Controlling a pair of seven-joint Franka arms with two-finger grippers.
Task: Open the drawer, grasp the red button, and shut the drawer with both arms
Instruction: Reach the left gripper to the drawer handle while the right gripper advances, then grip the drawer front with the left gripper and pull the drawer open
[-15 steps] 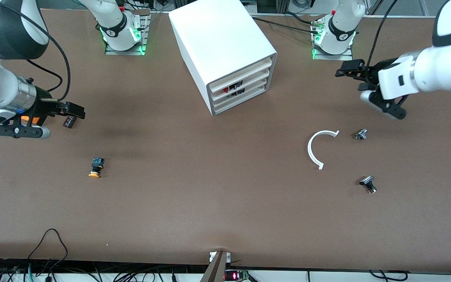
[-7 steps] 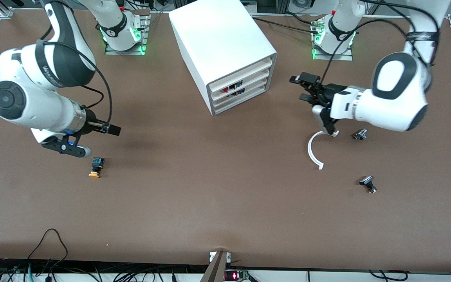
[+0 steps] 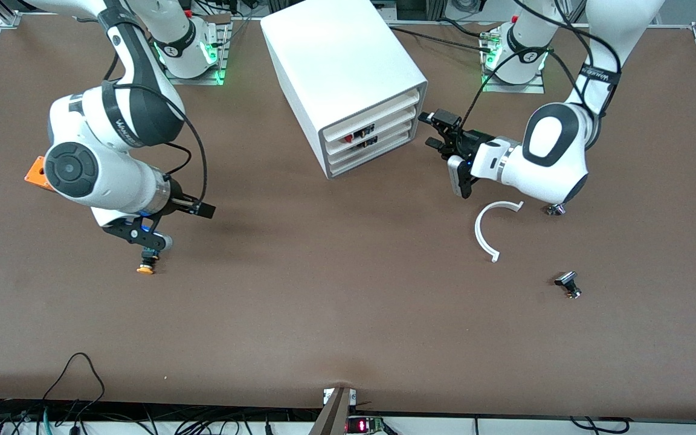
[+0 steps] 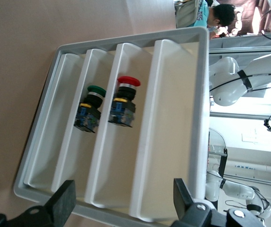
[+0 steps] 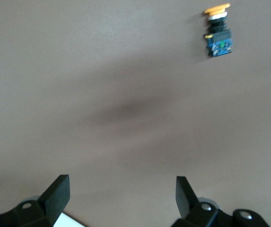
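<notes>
Nearest the front camera lie a small black-and-silver part (image 3: 567,284), then a thin white plastic arc (image 3: 486,229), both toward the left arm's end of the table. Toward the right arm's end, an orange-capped push-button (image 3: 146,264) lies on the brown table (image 3: 324,290); the black two-finger right gripper (image 3: 200,209) hangs above bare table near it, fingers spread wide and holding nothing.

Farther from the front camera, the black two-finger left gripper (image 3: 438,130) hovers just in front of the big white boxy cabinet (image 3: 342,78), fingers (image 4: 62,205) released wide around nothing. In the left wrist view, the red-capped button with a black-and-blue body (image 4: 122,101) lies on its side in a shallow white plastic drawer (image 4: 126,156), its long axis along the drawer's long sides. A green-capped button (image 4: 90,109) lies parallel in the neighbouring drawer.
</notes>
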